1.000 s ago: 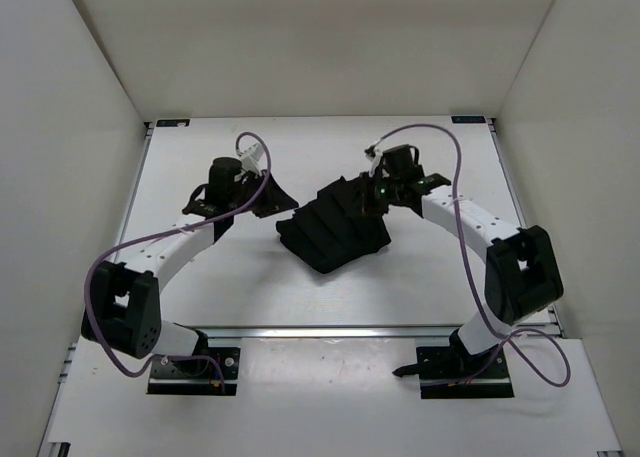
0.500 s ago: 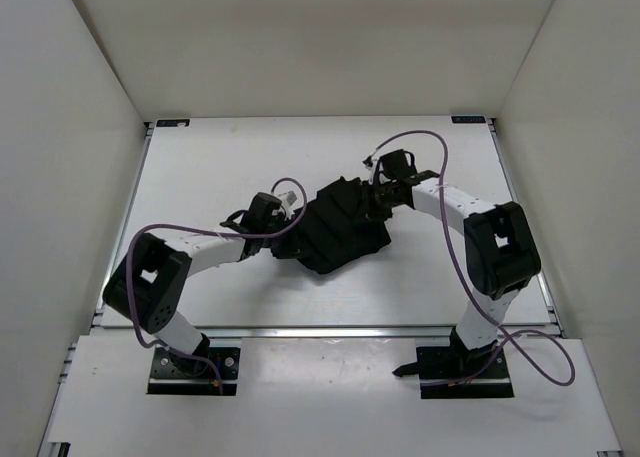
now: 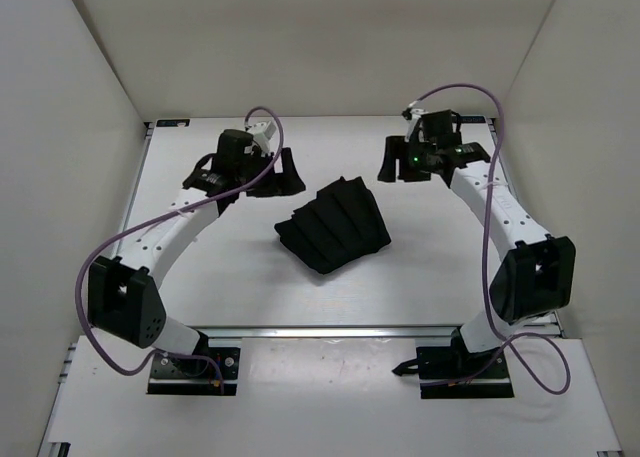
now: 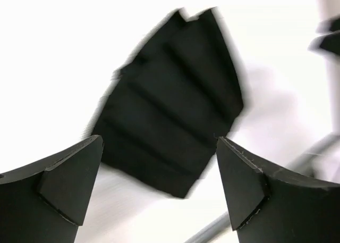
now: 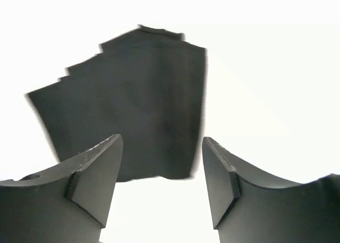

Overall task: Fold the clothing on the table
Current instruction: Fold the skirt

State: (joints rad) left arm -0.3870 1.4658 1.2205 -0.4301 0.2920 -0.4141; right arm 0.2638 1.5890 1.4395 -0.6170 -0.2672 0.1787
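While both arms hang over the far half of the table (image 3: 430, 277), the clothing (image 3: 333, 227) lies alone near the middle of it, a compact black bundle well in from every edge. Look at the left gripper (image 3: 282, 177): fingers spread wide, nothing between them, poised just off the bundle's far-left side. Over on the other side, the right gripper (image 3: 395, 165) is parted too, a little less wide, also empty, off the bundle's far-right side. Neither one touches the fabric.

So here's the geometry that matters. The skirt sits between the two grippers and somewhat closer to the near edge than either. Each arm would have to reach inward and back toward its base to get on it. The bundle is roughly fan-shaped, wider end aimed at the far edge, narrow end toward the near edge, with the pleats running lengthwise between the two. From above it's close to a dead heat on who's nearer, the left perhaps by a whisker. Both wrist cameras frame the black pleats between their open fingers, so both are aimed at it.

My read: the folding looks largely done. Any further fold would go across that long axis, each arm taking its own side.
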